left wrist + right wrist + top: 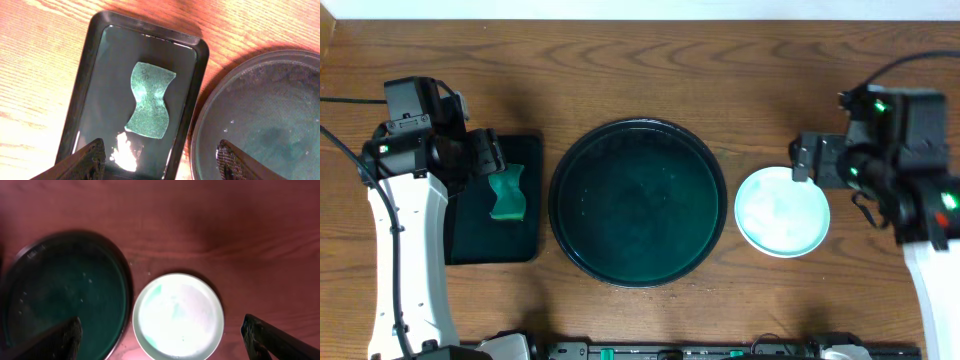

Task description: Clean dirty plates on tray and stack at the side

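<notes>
Right gripper (161, 329) gapes over plates (178, 316); sponge (508, 193) lies beyond the tray (638, 203).

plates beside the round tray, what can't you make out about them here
- How many are stacked: the overhead and right wrist views both look straight down, so the top plate hides any beneath.
- Marks on it: the right wrist view is blurred; overhead it is small and washed out.
</notes>
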Controlling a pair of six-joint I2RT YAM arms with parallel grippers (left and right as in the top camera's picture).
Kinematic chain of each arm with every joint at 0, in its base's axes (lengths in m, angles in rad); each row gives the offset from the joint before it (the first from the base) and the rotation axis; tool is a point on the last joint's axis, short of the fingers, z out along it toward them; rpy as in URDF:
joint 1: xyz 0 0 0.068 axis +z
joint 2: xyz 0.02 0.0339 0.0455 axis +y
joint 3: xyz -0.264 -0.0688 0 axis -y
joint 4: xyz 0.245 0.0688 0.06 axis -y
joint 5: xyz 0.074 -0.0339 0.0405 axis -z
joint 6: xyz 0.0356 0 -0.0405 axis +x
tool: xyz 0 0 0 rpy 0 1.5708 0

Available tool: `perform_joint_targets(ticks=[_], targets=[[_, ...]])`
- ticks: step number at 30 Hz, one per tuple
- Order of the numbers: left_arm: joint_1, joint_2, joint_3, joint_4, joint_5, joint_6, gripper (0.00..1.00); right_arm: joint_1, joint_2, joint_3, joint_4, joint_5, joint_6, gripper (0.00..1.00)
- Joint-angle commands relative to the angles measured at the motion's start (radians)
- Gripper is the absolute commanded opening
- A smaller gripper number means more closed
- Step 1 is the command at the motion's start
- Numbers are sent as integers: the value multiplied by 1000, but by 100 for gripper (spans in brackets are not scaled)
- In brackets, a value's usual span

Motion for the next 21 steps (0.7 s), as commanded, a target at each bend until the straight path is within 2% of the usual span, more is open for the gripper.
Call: perform_joint_targets(ticks=[1,8,21], targets=[[3,-4,2,-2,5,-1,72,5,-71,15,-5,26,-11,99],[3,-2,2,-2,5,-1,72,5,-166,15,-5,12,-11,99],[3,-2,2,-2,5,-1,72,7,-192,-1,16,50,-12,99]])
